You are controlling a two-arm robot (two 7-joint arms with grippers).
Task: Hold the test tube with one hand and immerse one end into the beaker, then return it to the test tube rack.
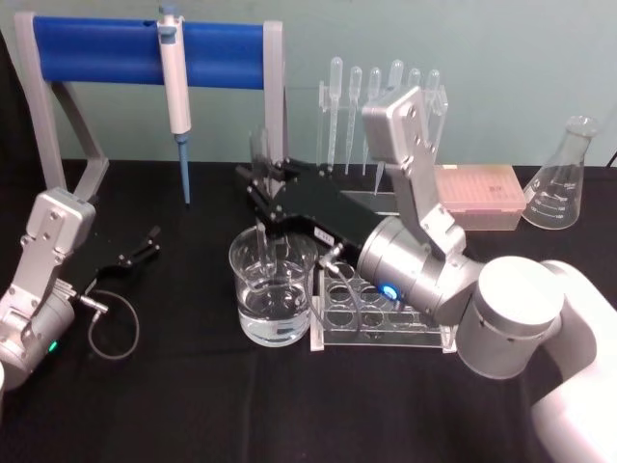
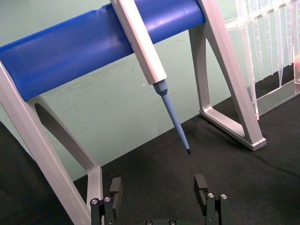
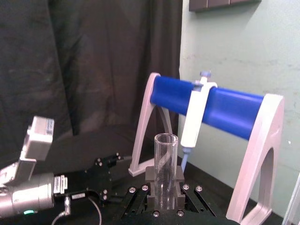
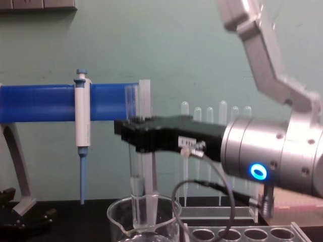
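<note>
Head view: the right claw (image 1: 262,191) is reaching in from the right over the black bench (image 1: 193,405). It is gripping the clear, finger-thick glass test tube (image 1: 258,152) upright, its jaws narrowed onto the glass. The tube is standing over the wide clear glass beaker (image 1: 237,280), which is holding clear liquid, and the tube's lower end is sitting inside the beaker's rim. The clear plastic rack with round holes (image 1: 386,313) is lying just beside the beaker, on its right. The left claw (image 1: 145,246) is resting parked at the bench's left, well apart from the beaker.

Left wrist view: the left claw's fingers (image 2: 115,188) are standing wide apart and holding nothing. They are facing the white pipettor with a blue tip (image 2: 139,44), which is hanging on the grey stand with a blue bar (image 2: 70,51).

Right wrist view: the test tube is standing clamped between the right claw's pads (image 3: 150,177), open rim up.

Chest view: the tube is hanging straight down from the right claw into the beaker. I cannot tell whether its round bottom is touching the liquid.
</note>
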